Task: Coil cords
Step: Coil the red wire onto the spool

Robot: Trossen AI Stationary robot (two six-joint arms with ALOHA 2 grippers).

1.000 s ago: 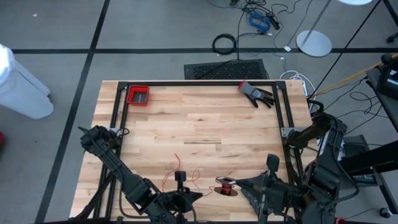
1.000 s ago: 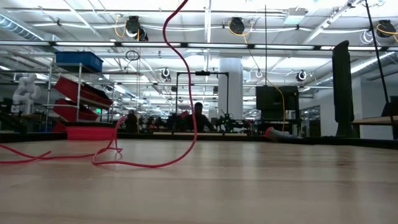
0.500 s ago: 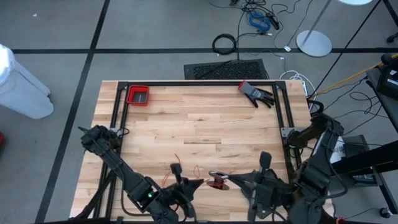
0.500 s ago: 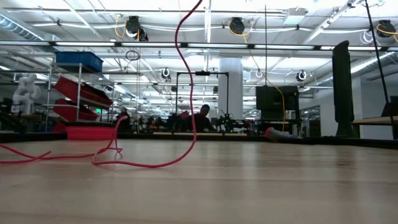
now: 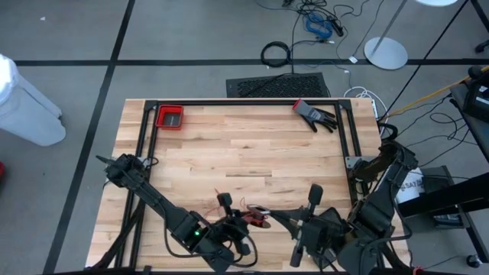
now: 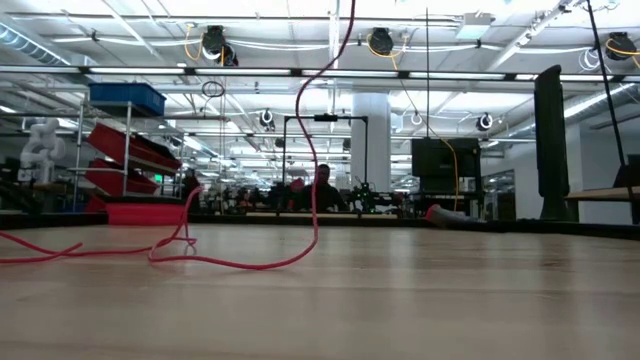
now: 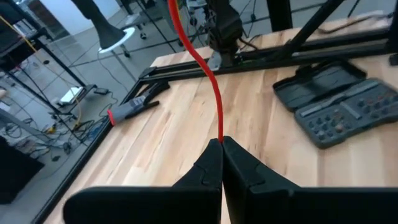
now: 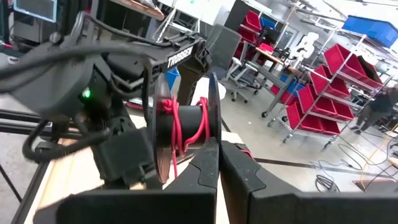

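Observation:
A thin red cord (image 6: 240, 264) lies in slack loops on the wooden table, and one strand rises from them out of the top of the low view. Its other end is wound on a small black spool (image 8: 186, 124), which shows in the high view near the table's near edge (image 5: 258, 217). My left gripper (image 7: 221, 142) is shut on the cord just left of the spool (image 5: 246, 220). My right gripper (image 8: 217, 146) is shut on the spool, coming from the right (image 5: 267, 215). My left gripper pinches a single strand of the red cord (image 7: 219, 132) between its two fingertips. The cord runs on from the tips, curving up and away, lifted off the table. My right gripper pinches the rim of one spool flange (image 8: 212, 130) between its two fingers. The spool stands on edge beyond the fingertips, clear of the table, with red turns (image 8: 177, 127) around its hub.
A red bin (image 5: 170, 116) sits at the far left corner and a black and red glove (image 5: 315, 114) at the far right. Black frame rails (image 5: 244, 101) border the table. The left arm's body (image 8: 93, 74) stands close behind the spool. Bare wood lies mid-table.
My right gripper has carried the spool toward the table's left and slightly farther from the near edge. My left gripper has moved farther from the near edge and has turned. The cord's rising strand has shifted to the right while its loops stayed on the table.

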